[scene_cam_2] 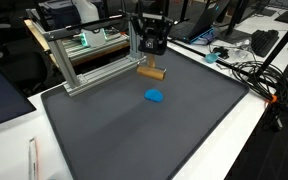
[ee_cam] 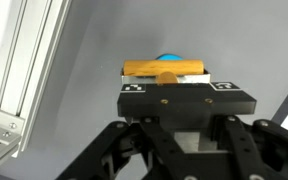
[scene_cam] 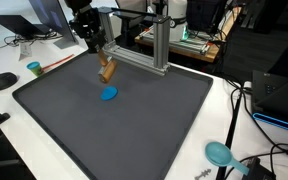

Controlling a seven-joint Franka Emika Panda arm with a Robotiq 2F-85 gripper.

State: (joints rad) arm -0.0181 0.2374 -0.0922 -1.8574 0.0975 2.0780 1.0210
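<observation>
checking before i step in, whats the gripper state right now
gripper: closed, holding the wooden piece

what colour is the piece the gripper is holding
Light brown, like bare wood. The piece shows best in the wrist view.

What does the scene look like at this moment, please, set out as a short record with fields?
holder: gripper, jaws closed on the wooden piece
piece height: well above the dark grey mat, not touching it
nearby: blue object lying on the mat, apart from the piece
backdrop: aluminium frame standing at the mat's far edge, beside the gripper
wrist view: piece crosswise between the fingers, blue object just beyond it
</observation>
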